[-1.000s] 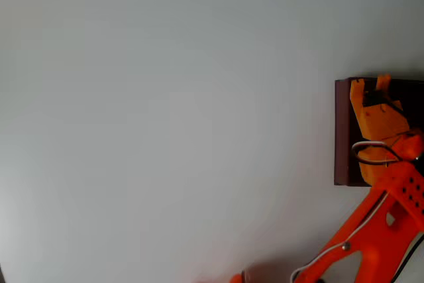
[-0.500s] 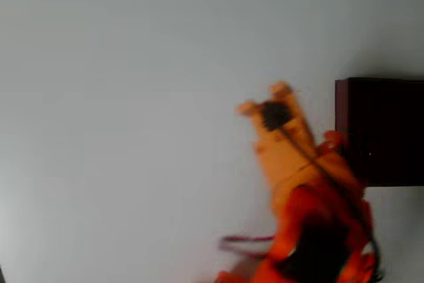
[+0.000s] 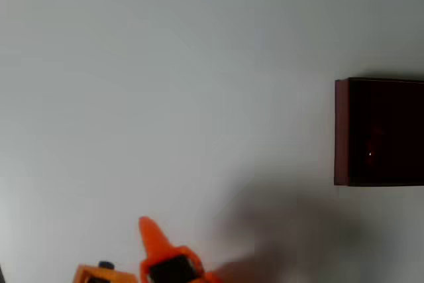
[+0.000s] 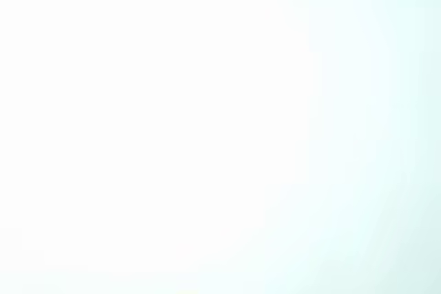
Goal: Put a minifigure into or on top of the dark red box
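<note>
Closest to the bottom edge of the overhead view, the orange gripper is poking up into the picture, well over to the left of centre. What's showing is one pointed orange finger tip aiming upward, with a dark block just under it and another bit of orange off to its lower left. I honestly can't tell how the jaws are standing, whether they're apart or together, or whether anything is sitting between them, since too little of it is in frame.

Just to the right of it a soft grey shadow is lying across the white table, spreading toward the right side.

Further up and way over at the right edge, the dark red box is sitting flat on the table, cut off by the frame on its right. Its maroon left wall is catching the light and the inside is looking nearly black. There's a faint reddish smudge with a tiny bright speck in the interior, possibly the minifigure, but it's too dim to call.

The wrist view is coming through as a washed-out white-to-pale-teal blur, nothing readable in it.
</note>
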Robot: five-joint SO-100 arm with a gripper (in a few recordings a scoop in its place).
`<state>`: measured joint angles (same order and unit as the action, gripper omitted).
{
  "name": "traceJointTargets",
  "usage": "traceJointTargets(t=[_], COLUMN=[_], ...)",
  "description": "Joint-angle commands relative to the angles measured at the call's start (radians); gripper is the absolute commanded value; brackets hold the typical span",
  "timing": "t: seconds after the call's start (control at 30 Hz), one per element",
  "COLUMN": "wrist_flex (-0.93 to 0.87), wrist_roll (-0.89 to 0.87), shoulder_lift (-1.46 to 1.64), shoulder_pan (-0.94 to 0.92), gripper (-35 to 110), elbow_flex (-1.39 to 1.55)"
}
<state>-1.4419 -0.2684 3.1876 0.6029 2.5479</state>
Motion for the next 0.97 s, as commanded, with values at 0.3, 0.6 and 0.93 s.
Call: traceJointTargets(t=[0.3, 0.6, 0.93], wrist_flex=[0.061, 0.16, 0.12], wrist_roll=[0.183, 0.169, 0.173], shoulder_lift=[0.221, 0.222, 0.222], shoulder_pan=[0.561, 0.589, 0.532], gripper=[0, 0, 0], elbow_flex=[0.393, 0.489, 0.48])
